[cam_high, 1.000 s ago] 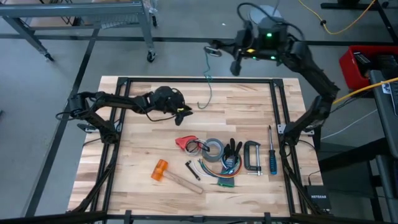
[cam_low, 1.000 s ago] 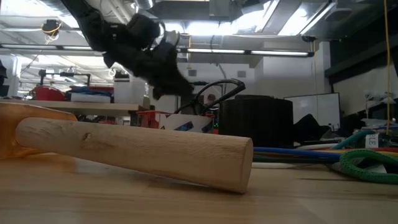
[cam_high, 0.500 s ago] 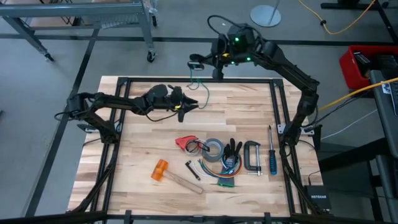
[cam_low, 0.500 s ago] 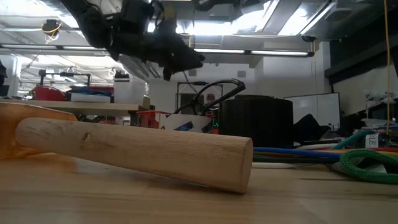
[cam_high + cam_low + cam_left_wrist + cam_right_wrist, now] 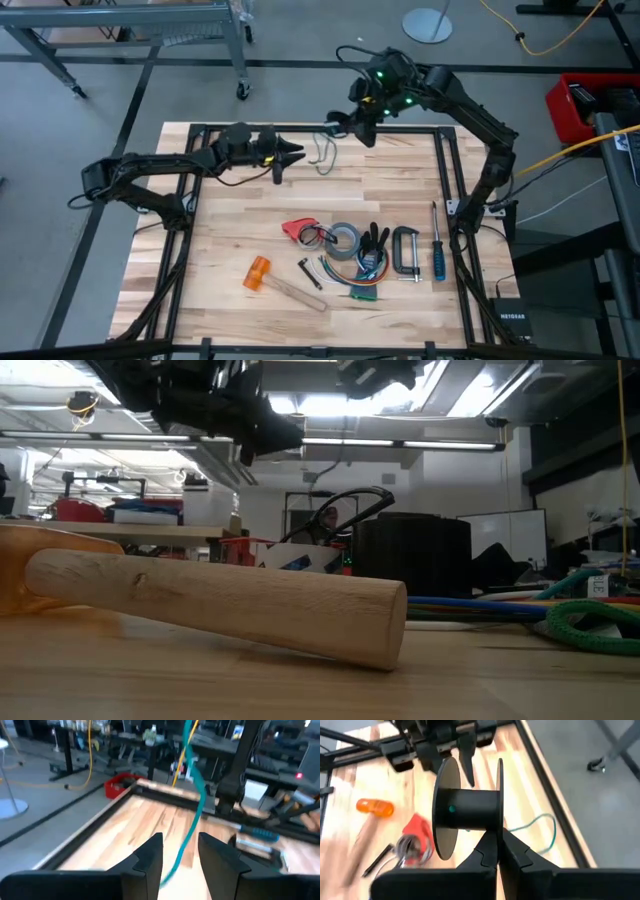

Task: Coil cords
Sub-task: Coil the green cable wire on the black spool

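We kept the right hand [image 5: 496, 851] clamped on a black spool [image 5: 467, 810] above the table's [image 5: 240, 230] far edge, so the cord [image 5: 322, 155] hung free. The left hand [image 5: 290, 157], fingers apart, waited just left of the cord to catch it.

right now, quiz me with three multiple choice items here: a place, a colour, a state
1. Where is the black spool? A on the floor B in the right hand C beside the hammer
2. What colour is the hammer head? A orange B blue C white
3. How is the left hand? A shut on the hammer B shut on tape C open
Answers: B, its fingers pinch the spool's flange; A, seen from above; C, fingers apart, teal cord passing between.
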{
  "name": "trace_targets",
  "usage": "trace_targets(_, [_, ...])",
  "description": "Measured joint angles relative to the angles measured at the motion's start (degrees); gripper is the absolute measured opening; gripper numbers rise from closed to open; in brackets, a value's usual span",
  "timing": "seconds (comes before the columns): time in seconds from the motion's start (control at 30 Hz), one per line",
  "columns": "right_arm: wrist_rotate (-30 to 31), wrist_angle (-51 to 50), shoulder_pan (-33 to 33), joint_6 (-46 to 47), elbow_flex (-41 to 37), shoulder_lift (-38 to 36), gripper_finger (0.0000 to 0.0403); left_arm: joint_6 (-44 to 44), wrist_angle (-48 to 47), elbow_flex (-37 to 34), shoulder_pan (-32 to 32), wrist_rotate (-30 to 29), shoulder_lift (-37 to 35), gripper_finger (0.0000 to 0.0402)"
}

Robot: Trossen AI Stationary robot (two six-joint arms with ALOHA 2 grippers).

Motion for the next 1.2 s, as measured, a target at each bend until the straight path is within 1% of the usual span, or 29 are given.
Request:
trace_targets(0.1, [0.2,-3.0,0.0,1.2,0.0,-2.4,0.0001,1.4,-3.5,0.0,0.0,0.0,0.1,0.0117])
trace_targets(0.2, [1.7,-5.3,0.0,2.7,0.0,-4.8,0.0001,1.3,-5.5,0.0,0.0,0.0,0.2,0.0117])
trace_targets(0.37, [2.7,-8.5,0.0,6.0,-1.0,-8.3,0.0001,1.4,-5.2,0.0,-0.7,0.0,0.2,0.0117])
trace_targets(0.47, [2.8,-8.6,0.0,7.9,-5.4,-10.9,0.0001,1.6,-5.2,0.0,-1.0,0.0,0.2,0.0117])
trace_targets(0.57, [3.2,-6.2,0.1,10.2,-13.0,-14.0,0.0001,1.6,-5.2,0.0,-1.2,0.0,0.2,0.0117])
trace_targets(0.7, [2.2,4.1,0.0,13.4,-27.7,-19.5,0.0001,1.7,-5.3,0.0,-1.5,0.0,0.2,0.0117])
trace_targets(0.8, [-0.7,15.3,0.0,14.6,-39.0,-23.0,0.0001,1.4,-5.6,0.0,-1.6,0.0,0.2,0.0117])
trace_targets(0.9, [-3.1,28.7,0.1,15.2,-48.7,-25.2,0.0001,1.1,-5.5,0.0,-1.8,0.0,0.2,0.0117])
trace_targets(1.0, [-5.3,43.4,0.1,16.2,-56.6,-25.4,0.0003,1.1,-4.9,0.0,-2.5,0.0,0.2,0.0117])
trace_targets(1.1, [-8.6,57.8,0.0,17.6,-62.7,-24.4,0.0002,1.0,-4.9,0.0,-3.5,0.0,0.2,0.0117])
trace_targets(1.2, [-9.1,65.3,0.0,18.1,-66.5,-23.4,0.0002,1.0,-5.0,0.0,-4.6,0.0,0.2,0.0117])
